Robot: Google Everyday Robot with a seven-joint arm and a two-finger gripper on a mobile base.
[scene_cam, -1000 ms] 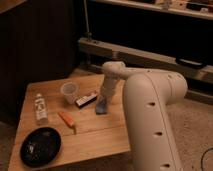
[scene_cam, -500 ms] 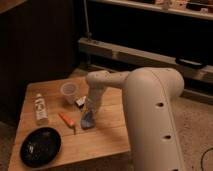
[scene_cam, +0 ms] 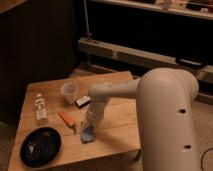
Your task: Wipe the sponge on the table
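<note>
- Blue sponge (scene_cam: 87, 136) sat on the tabletop (scene_cam: 117, 132), front-centre of the wood planks, just right of the orange carrot-like object (scene_cam: 66, 118).
- End effector (scene_cam: 90, 126) was down directly on top of the sponge. The arm (scene_cam: 112, 92) reached in from the right and bent down to it.
- End effector state: couldn't tell whether it was apart, together or clamped on the sponge, because its tip merged with the sponge's top edge. The two did look to be in contact.
- Sponge's lower edge met the wood. Couldn't tell whether it lay flat or tilted.
- Other items: clear cup (scene_cam: 70, 92) back left, black-and-white block (scene_cam: 82, 101) just right of it, white bottle (scene_cam: 40, 107) lying near the left edge, black dish (scene_cam: 41, 146) at the front-left corner. All were apart from the sponge, with the carrot-like object nearest.
- Progress, my read: sponge on the wood with the end effector on it fit a wipe stroke in hand.
- Wood showed no streak, wet patch or spill, so nothing told how much surface was covered. It could be early or late in the wiping.
- Any further stroke would need downward pressure and clearance from the carrot-like object. The bare planks right of the sponge offered the most room.
</note>
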